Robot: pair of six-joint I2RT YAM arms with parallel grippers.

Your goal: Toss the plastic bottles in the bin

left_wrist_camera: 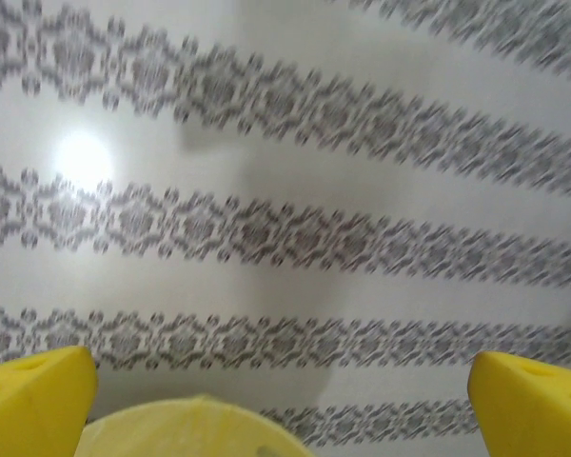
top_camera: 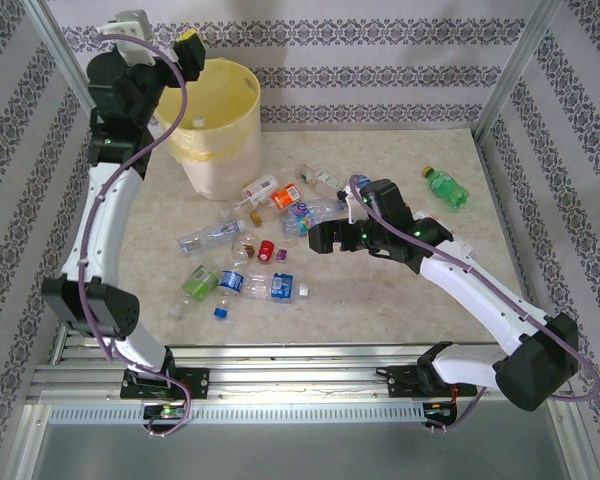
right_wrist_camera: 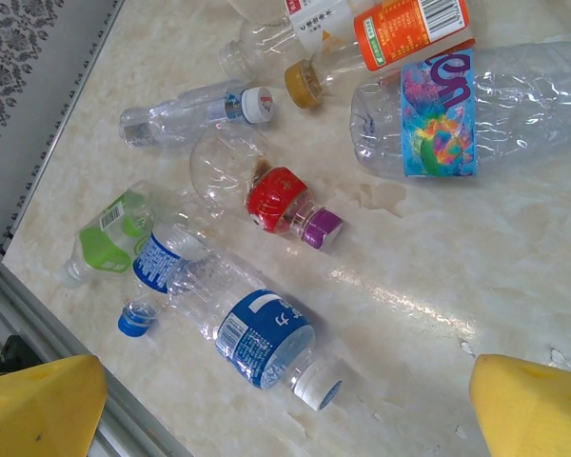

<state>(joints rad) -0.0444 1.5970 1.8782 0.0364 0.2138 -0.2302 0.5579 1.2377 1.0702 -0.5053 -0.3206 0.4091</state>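
left end effector (left_wrist_camera: 284,400) spread, empty, over bin (top_camera: 225,160) rim — right end effector (right_wrist_camera: 285,409) spread above plastic bottles (right_wrist_camera: 265,338)

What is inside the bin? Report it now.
Inside the bin, a yellow bag liner and one small pale spot show. The left arm covers part of the opening; bottles inside cannot be confirmed.

Bottles (top_camera: 270,288) lie scattered beside upright bin (top_camera: 220,176) (yellow-lined).

Printed text on bottle labels (right_wrist_camera: 265,338)
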